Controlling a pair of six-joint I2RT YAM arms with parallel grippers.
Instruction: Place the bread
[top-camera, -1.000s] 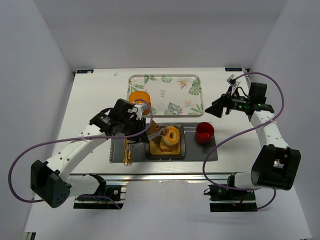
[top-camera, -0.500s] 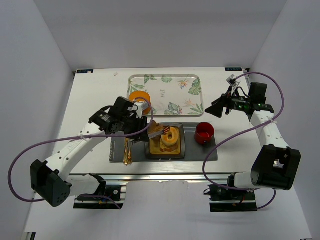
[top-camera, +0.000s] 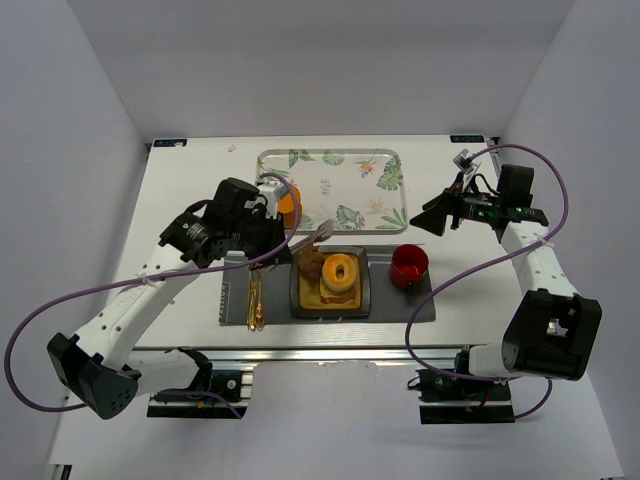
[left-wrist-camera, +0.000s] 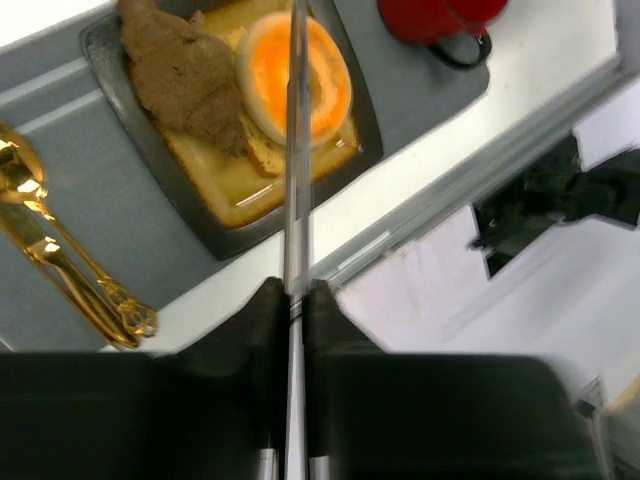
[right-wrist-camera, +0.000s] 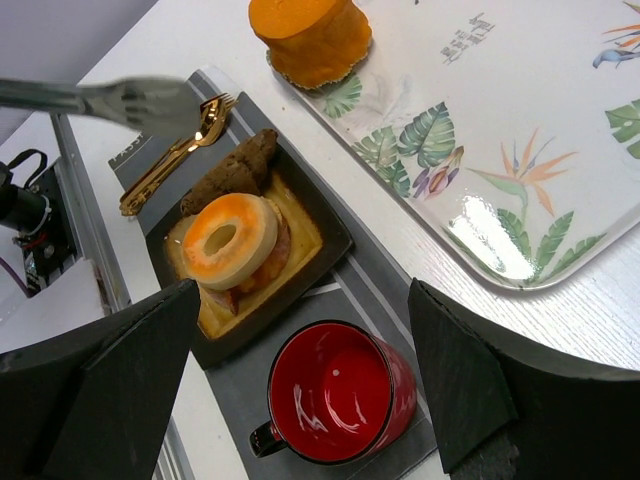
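bread down on the plate: the bread, a brown croissant-shaped piece, lies in the dark square plate on the grey mat. it rests on the plate's yellow inside and touches the left side of the orange-and-white ring.

your left gripper hangs over the mat, its fingers pressed together on the thin handle of a silver utensil. the utensil's head is in the air near the plate's far edge, clear of the bread. your right gripper hovers well apart over the right side of the white worktop, its fingers spread wide with nothing between them.

a red cup stands just right of the plate, gold cutlery lies to its left, and an orange cake sits on the floral tray behind.

by its look the bread is light, soft inside and flaky outside. it should grip without slipping, but a hard squeeze would likely dent it or shed crumbs. if you need to shift it, take it across the thick middle with a gentle pinch, since the tapered ends seem likely to tear. the placing itself looks done.
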